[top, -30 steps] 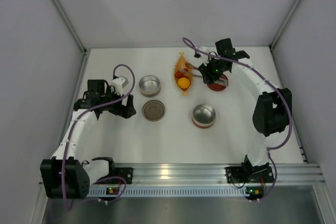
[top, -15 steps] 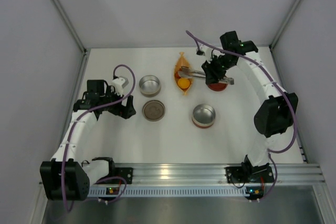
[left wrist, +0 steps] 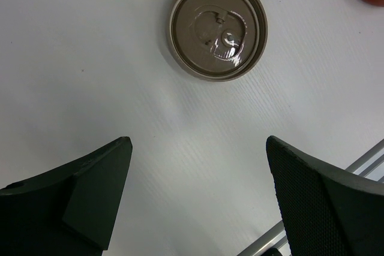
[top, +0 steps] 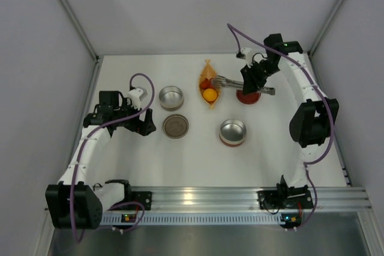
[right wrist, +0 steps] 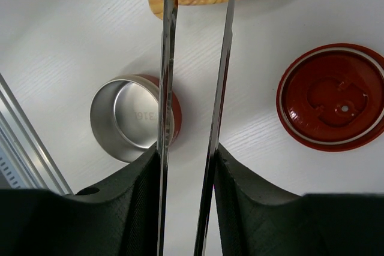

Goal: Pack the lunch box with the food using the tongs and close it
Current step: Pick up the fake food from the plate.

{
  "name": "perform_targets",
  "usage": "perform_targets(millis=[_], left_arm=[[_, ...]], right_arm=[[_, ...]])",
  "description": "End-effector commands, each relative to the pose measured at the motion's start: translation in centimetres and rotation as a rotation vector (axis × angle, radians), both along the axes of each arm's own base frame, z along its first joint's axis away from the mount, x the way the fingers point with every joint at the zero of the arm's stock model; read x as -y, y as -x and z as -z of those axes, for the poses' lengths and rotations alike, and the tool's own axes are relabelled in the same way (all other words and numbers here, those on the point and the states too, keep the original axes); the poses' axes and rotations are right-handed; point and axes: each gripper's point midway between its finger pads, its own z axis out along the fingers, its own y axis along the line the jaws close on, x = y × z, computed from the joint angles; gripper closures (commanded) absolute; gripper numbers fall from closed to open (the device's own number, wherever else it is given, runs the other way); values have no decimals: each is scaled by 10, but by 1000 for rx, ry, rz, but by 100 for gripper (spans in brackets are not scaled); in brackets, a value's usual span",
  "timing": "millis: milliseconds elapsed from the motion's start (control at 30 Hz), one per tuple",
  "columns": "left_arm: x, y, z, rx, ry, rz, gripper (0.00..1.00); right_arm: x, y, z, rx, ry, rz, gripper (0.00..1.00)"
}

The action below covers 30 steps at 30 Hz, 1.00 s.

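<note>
Around the orange dish [top: 203, 90], items as found:

1. Food: red piece [top: 206, 83] and orange-yellow piece [top: 209, 95], both lying in the dish. None is packed yet.
2. Tool: tongs [top: 227, 81], held off the table [top: 198, 154] and roughly level. The tips are over the dish near the red piece and the joined end trails to the dish's right. This probably lines them up for a pinch from above.
3. Holder: right gripper [top: 252, 82], just right of the dish. Its fingers press on the outer faces of both tong arms and squeeze them narrow. The wrist view shows a gap left between the arms, seemingly enough to straddle a piece.
4. Cover: red lid [top: 248, 96], flat on the table right of the dish, beneath the gripper. It looks set aside for closing.
5. Container: steel tin with red base [top: 233, 131], nearer the arm bases than the dish and slightly right. It is mouth up and holds no food, so it is the likely destination.
6. Container: second steel tin [top: 171, 96], left of the dish, mouth up.
7. Cover: flat metal lid [top: 176, 126], left of the dish, just beside the second tin.
8. Idle: left gripper [left wrist: 198, 199], well left of the dish. Its fingers are spread wide and hold nothing. It hovers near the metal lid, apparently parked clear of the work.
</note>
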Motion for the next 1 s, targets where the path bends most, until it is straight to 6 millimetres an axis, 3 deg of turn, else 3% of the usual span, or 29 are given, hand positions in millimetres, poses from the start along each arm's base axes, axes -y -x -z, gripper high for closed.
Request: perform_targets(millis=[0, 633, 967], left_arm=[[6, -6, -23, 59, 36, 24, 2], [2, -8, -18, 42, 16, 14, 2], [2, -8, -14, 37, 13, 10, 2]], right_arm=[[1, 2, -8, -46, -69, -23, 64], [-4, -18, 31, -188, -143, 22, 65], [-5, -19, 45, -229, -147, 30, 65]])
